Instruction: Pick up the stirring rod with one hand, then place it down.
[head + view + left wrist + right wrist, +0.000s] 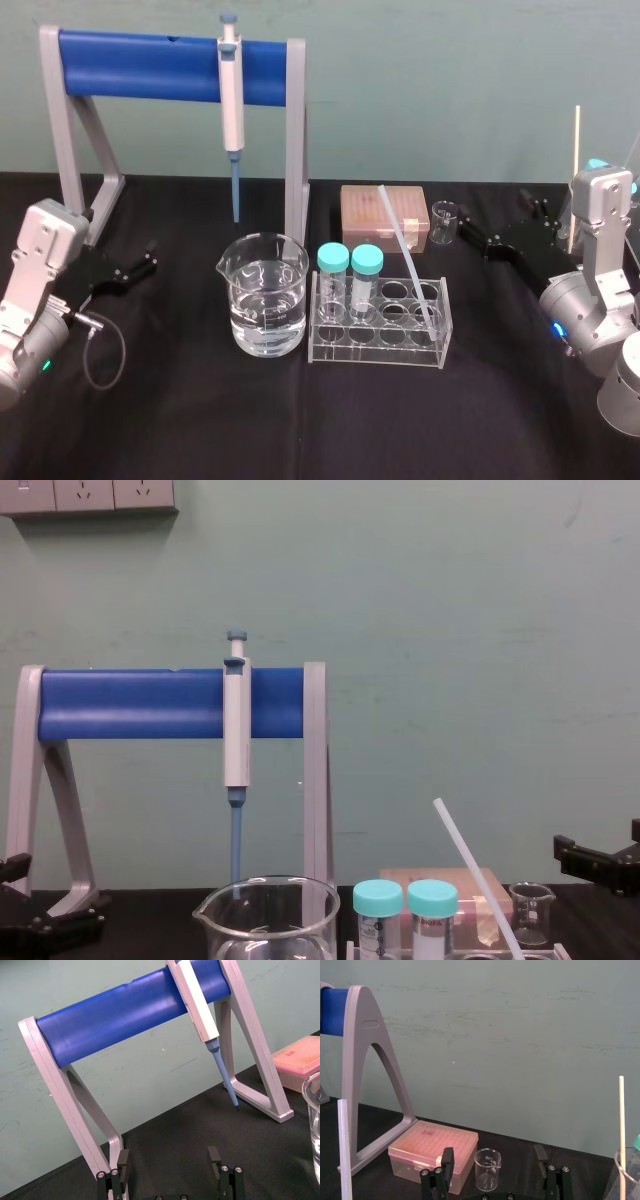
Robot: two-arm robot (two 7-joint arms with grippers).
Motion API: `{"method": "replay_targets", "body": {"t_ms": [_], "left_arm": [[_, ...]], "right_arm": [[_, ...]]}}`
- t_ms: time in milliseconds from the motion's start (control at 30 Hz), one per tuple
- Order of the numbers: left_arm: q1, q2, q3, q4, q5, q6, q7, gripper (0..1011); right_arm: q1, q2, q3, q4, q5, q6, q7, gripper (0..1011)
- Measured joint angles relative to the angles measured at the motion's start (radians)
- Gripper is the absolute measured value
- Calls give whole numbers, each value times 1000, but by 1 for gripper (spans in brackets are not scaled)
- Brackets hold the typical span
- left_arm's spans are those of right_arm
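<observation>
Stirring rod [407,256] is a skinny, straight, milky-white stick leaning tilted in the clear plastic rack [380,352], while the right gripper [493,1156] lies low over the black cloth [200,420] near the small glass beaker [444,222], fingers spread, left gripper [168,1157] likewise, far left.

Green wall [480,630], black, seemingly cloth-covered table [200,430]
</observation>
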Motion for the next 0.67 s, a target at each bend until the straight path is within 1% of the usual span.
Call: {"method": "replay_targets", "body": {"t_ms": [667], "left_arm": [[0, 0, 0, 0, 0, 0, 0, 1000]], "right_arm": [[-1, 0, 0, -4, 5, -6, -1, 1003]]}}
